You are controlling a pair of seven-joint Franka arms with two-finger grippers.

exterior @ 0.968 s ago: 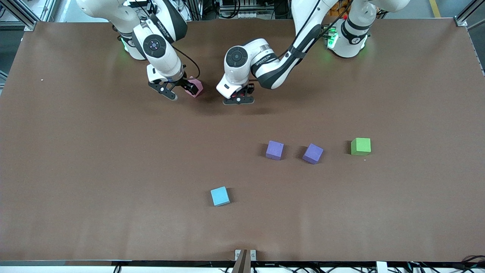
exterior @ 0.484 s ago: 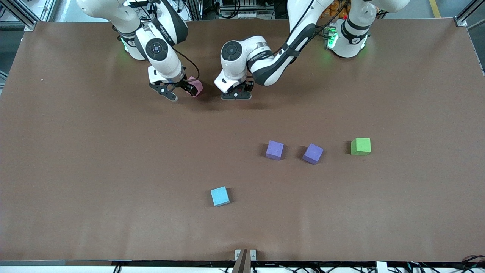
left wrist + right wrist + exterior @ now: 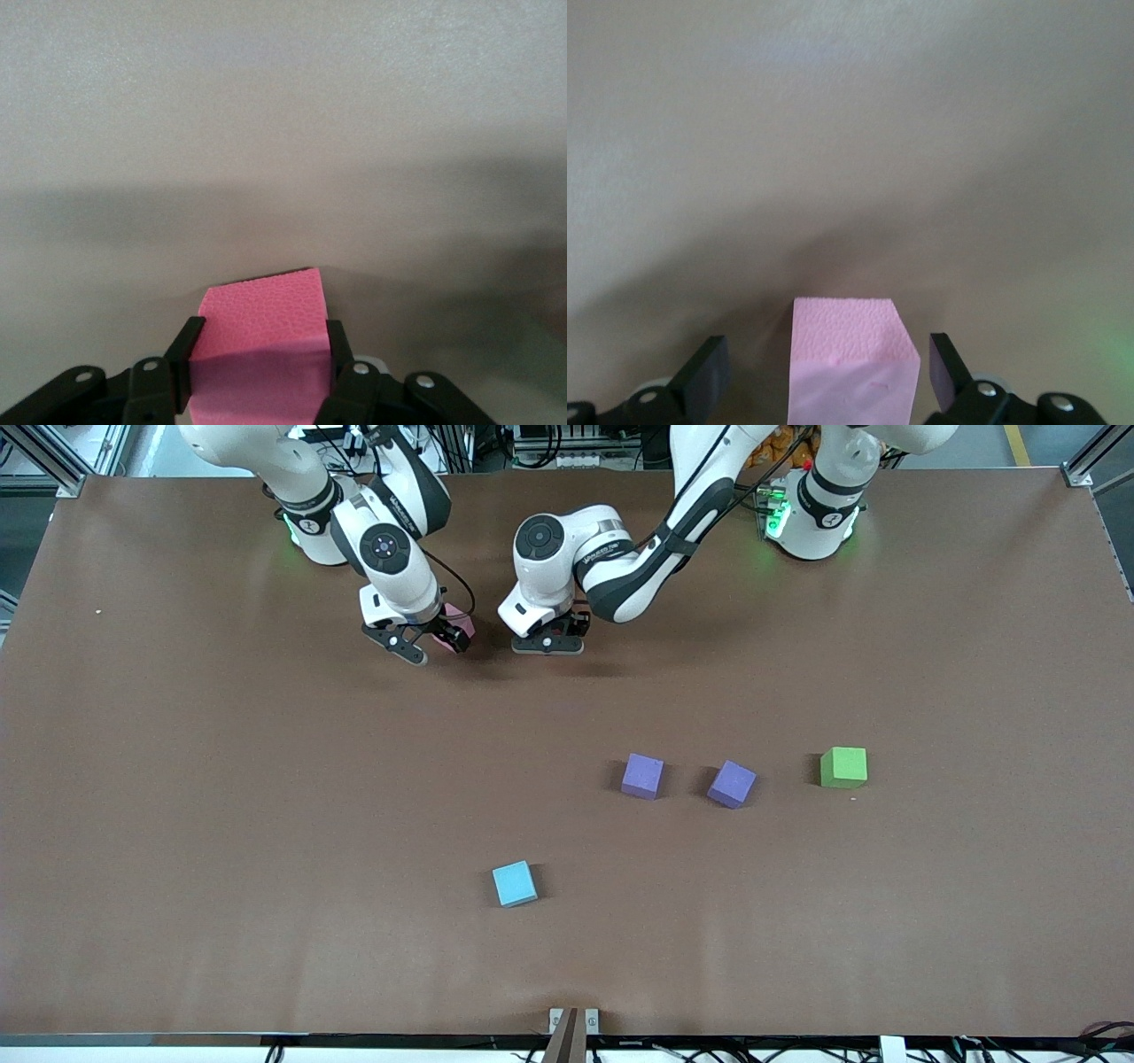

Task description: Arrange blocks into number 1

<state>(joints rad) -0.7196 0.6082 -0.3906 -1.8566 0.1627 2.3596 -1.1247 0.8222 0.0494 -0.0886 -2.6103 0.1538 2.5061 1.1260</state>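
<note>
In the left wrist view a deep pink block (image 3: 261,305) sits between the fingers of my left gripper (image 3: 263,335), which press on both its sides. That left gripper (image 3: 547,645) is low over the table near the robots' bases, and the hand hides its block in the front view. My right gripper (image 3: 431,642) is beside it, open around a light pink block (image 3: 461,623) on the table. In the right wrist view, gaps show on both sides of this block (image 3: 846,341) between the fingers of my right gripper (image 3: 826,350). Two purple blocks (image 3: 642,776) (image 3: 732,784) lie mid-table. No orange block is in view.
A green cube (image 3: 843,767) lies beside the purple blocks toward the left arm's end. A sky-blue cube (image 3: 515,884) lies nearer to the front camera. The brown table (image 3: 221,824) is bare elsewhere.
The left gripper has drawn back a little toward the bases, still holding its block. The right gripper has shifted slightly toward the light pink block and stays open.
</note>
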